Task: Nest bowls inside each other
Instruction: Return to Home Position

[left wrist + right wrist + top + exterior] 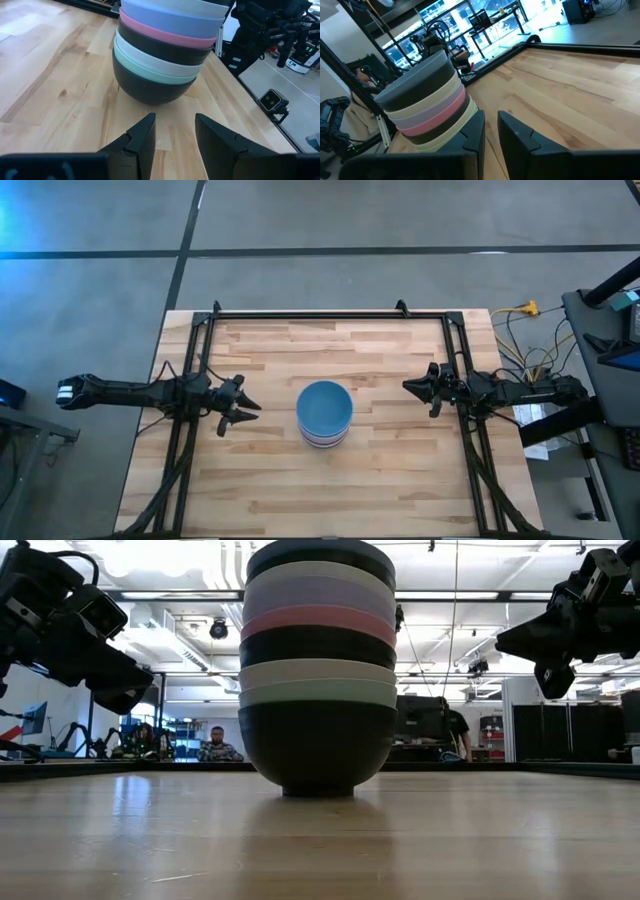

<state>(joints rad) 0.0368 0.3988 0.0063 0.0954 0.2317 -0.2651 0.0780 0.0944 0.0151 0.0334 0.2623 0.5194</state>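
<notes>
- Light wooden table (400,480) edged by a black frame (330,313), standing on a grey floor. The low view looks past it into an open workshop, with a seated person (218,747) left of centre.
- Stack of bowls (324,415): upright on the table just below centre of the high view, all nested mouth-up.
- Blue bowl (324,406): topmost, its inside facing the overhead camera.
- Layers in the low view, from the table upward: black base bowl (315,750), green rim (318,693), white rim (318,672), black rim (318,645), pink rim (318,620), lavender rim (318,590).
- Left gripper (245,410): at the left of the high view, well apart from the stack. Its fingers are parted with nothing between them (175,120).
- Right gripper (415,392): at the right, also well apart. Its fingers stand a narrow gap apart, holding nothing (491,116).
</notes>
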